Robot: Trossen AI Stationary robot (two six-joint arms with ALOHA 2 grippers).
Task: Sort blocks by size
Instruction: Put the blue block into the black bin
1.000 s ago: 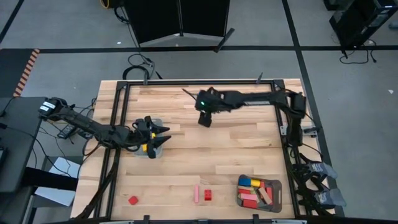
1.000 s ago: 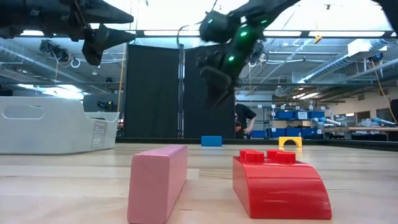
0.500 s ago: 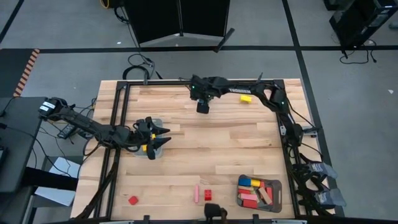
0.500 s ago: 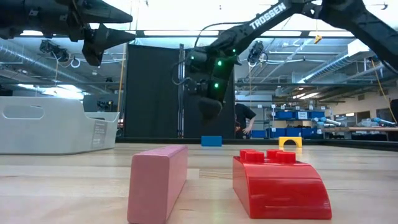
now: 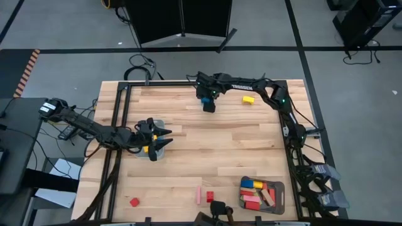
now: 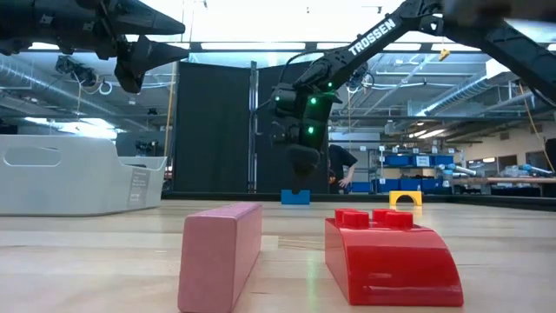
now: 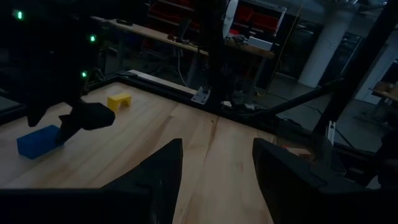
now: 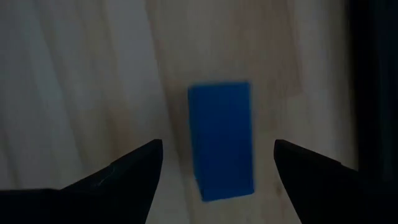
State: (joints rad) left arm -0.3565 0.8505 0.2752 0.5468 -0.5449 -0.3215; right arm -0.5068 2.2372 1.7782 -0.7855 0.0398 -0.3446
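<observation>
A blue block (image 8: 222, 140) lies flat on the table near its far edge (image 5: 204, 98). My right gripper (image 8: 217, 163) hangs open just above it, pointing steeply down, one finger standing off each long side without touching; the low view shows the gripper (image 6: 300, 170) over the block (image 6: 295, 196). A yellow arch block (image 5: 249, 98) sits to the blue block's right. My left gripper (image 7: 214, 168) is open, with nothing between its fingers, and is held level over a grey tray (image 5: 154, 152) at the table's left. A pink bar (image 6: 221, 256) and a red block (image 6: 391, 256) lie near the front edge.
A second grey tray (image 5: 262, 193) at the front right holds several blocks. A lone red block (image 5: 134, 202) lies at the front left. A black frame rail (image 5: 188, 81) runs along the far edge close behind the blue block. Bare wood fills the table's middle.
My right gripper has swung toward the table's far edge and come down, tipping to point more steeply down, until it hangs just over the blue block. The blocks have stayed where they were.
</observation>
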